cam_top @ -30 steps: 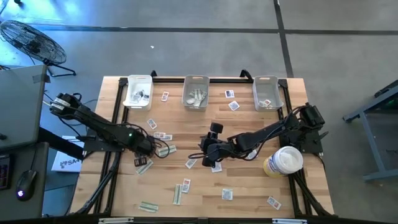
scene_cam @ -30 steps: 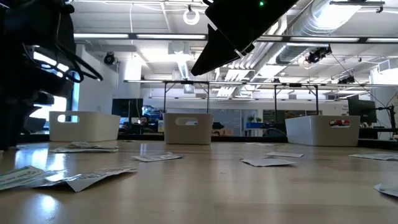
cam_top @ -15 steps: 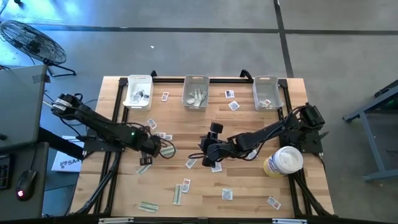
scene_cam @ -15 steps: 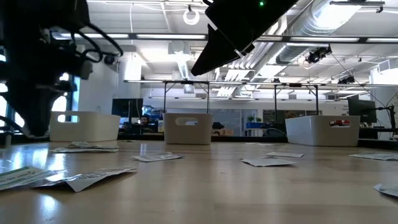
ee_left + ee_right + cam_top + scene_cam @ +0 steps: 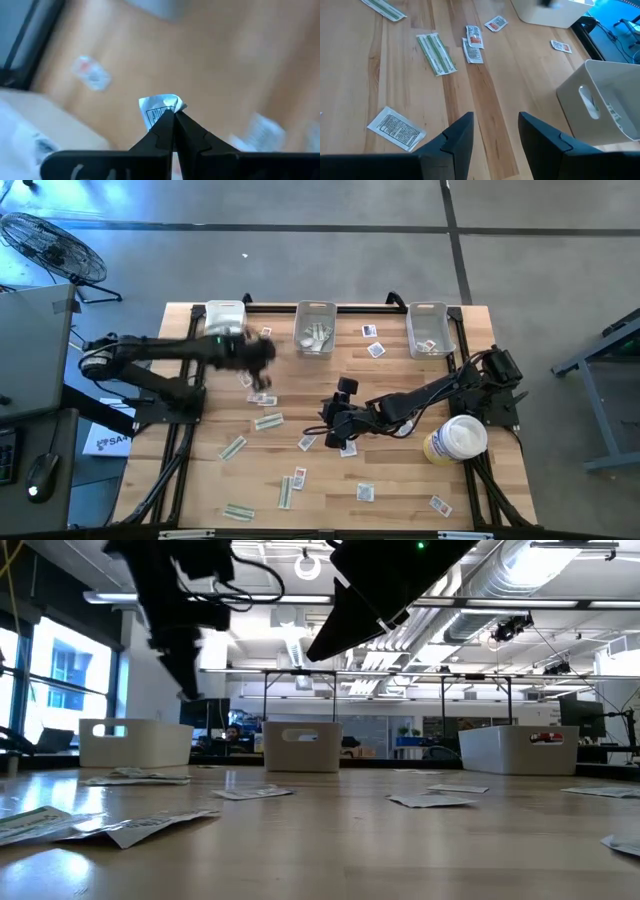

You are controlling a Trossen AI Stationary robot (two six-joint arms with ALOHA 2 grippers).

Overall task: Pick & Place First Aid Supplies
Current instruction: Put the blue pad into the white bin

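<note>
First aid packets lie scattered on the wooden table [image 5: 400, 480]: white squarish ones [image 5: 365, 492] and pale green strips [image 5: 233, 447]. My left gripper [image 5: 262, 350] is raised high over the table's far left part, next to the left bin [image 5: 222, 327], and is shut on one small white packet [image 5: 162, 106]. In the low view the left arm [image 5: 180, 610] hangs well above the bins. My right gripper [image 5: 335, 425] waits part open, raised over the table's middle, with a white packet [image 5: 396, 128] and a green strip [image 5: 436, 52] lying ahead of it. My left gripper pinches the small white packet by its lower edge [image 5: 161, 114] between its two fingertips. The crumpled packet sticks out beyond the tips. It is lifted clear of the table.
Three pale bins stand along the far edge: the left one, the middle bin [image 5: 315, 328] and the right bin [image 5: 430, 328], each holding some packets. A big white-and-yellow tub [image 5: 455, 440] stands at the right edge near the right arm's base. Packets lie around both grippers.
My left gripper has risen from the table's left middle and swung quickly toward the far edge, beside the left bin, carrying the white packet up clear of the table. The green strips around its former place have stayed put. The right arm has kept still.
</note>
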